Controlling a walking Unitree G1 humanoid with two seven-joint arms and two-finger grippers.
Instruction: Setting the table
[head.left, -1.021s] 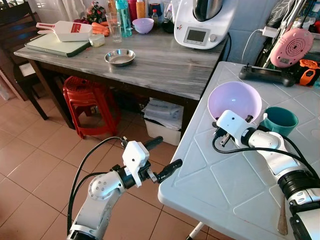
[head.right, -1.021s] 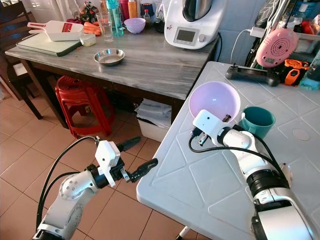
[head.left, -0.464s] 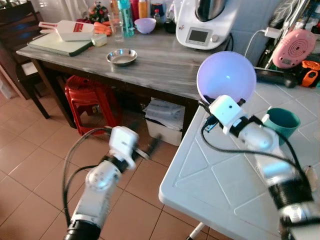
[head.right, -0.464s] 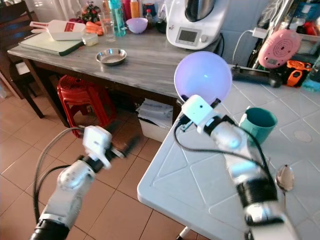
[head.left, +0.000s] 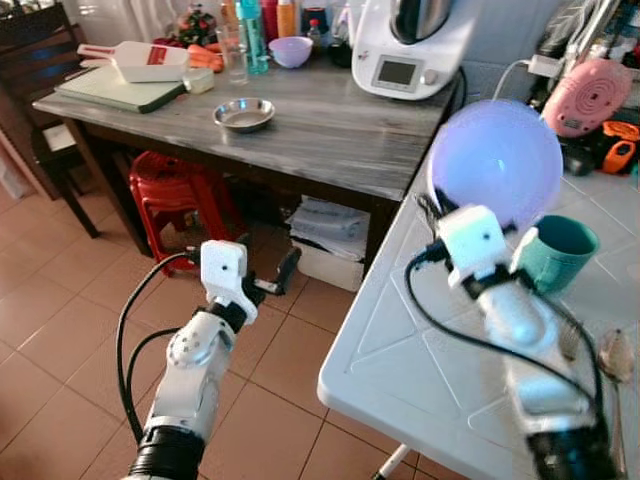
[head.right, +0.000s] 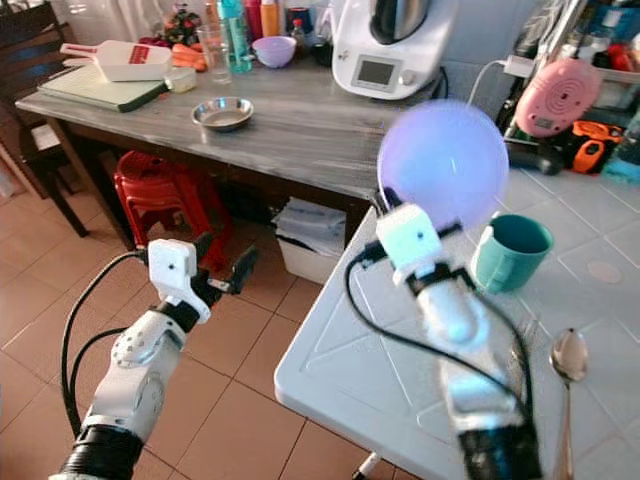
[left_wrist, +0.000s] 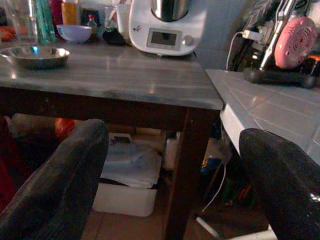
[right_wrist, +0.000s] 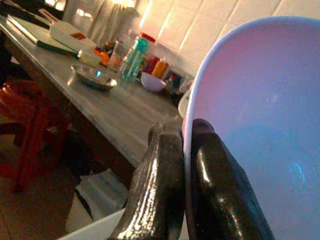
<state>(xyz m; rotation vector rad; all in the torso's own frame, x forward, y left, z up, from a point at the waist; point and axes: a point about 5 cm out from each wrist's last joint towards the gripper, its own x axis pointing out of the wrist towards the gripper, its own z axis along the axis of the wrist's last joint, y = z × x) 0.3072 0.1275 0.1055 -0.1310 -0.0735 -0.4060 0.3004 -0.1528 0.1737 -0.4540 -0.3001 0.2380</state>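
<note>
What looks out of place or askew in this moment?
The lavender bowl is tipped up on edge in mid-air above the white table, pinched at its rim by the right hand. Nothing appears spilled or damaged; the teal mug stands upright.

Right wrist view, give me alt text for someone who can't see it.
The right pincer grips the rim of a pale lilac plastic bowl, one black finger on each side of the wall. Beyond it a grey wooden table carries a small steel dish, a turquoise bottle and a white grater box, with a red plastic stool underneath.
</note>
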